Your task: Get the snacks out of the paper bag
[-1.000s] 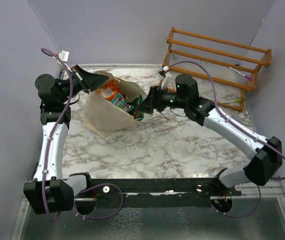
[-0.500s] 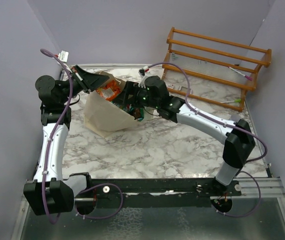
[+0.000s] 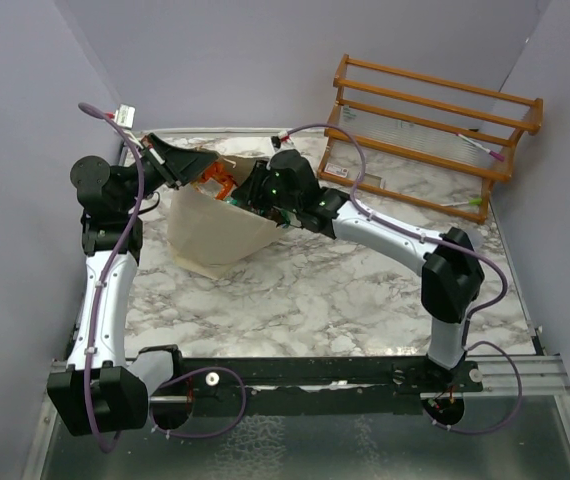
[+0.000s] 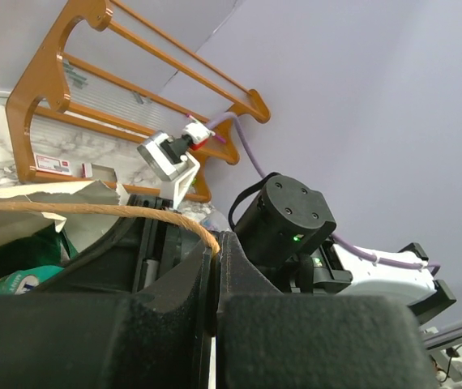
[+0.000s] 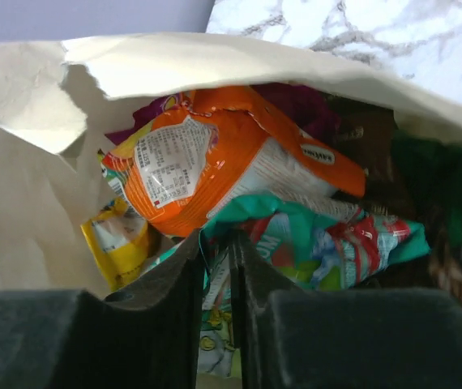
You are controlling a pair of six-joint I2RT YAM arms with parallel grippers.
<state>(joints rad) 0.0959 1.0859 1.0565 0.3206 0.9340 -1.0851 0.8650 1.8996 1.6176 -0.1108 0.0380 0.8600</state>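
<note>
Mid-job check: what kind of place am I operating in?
Likely a lab test cell, not a kitchen: plain lavender walls box in a marble-patterned table, the left arm and right arm bolt to a black rail at its near edge, and an orange wooden rack stands at the back.

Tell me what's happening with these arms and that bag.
The left hand pinches the cord handle of the paper bag, holding its mouth up and open. The right hand is inside that mouth, apparently closed on the edge of a teal-green packet. An orange packet and a yellow packet lie in the bag beside it. The pinched packet is not yet lifted out.
</note>
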